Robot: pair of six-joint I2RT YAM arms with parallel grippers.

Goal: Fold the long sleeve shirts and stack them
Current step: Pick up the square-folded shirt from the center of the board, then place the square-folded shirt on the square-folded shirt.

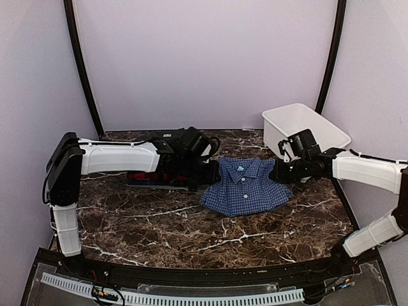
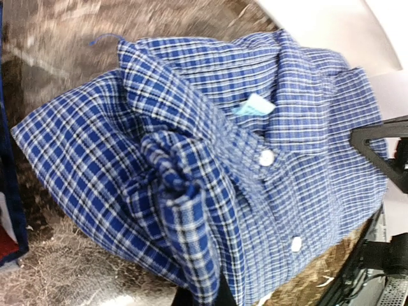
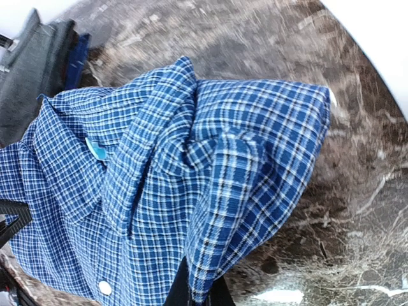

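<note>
Both grippers are on the blue white-checked button-up cloth shirt point(image 1: 245, 188), which is held up in the air, front showing, over the middle of the dark marble-patterned table point(image 1: 191, 233). It is just right of a low pile of folded red and dark shirts point(image 1: 148, 179) and near the white plastic basket point(image 1: 306, 124). The left gripper point(image 2: 201, 296) has its jaws pinching a bunch of cloth at the shirt's left shoulder, and the right gripper point(image 3: 196, 292) pinches the right shoulder the same way. The step in hand looks like moving the folded shirt onto the pile. Both arms should travel together at one height, keeping the cloth lightly taut so the fold does not sag, and release only once the shirt lies square on the pile.
</note>
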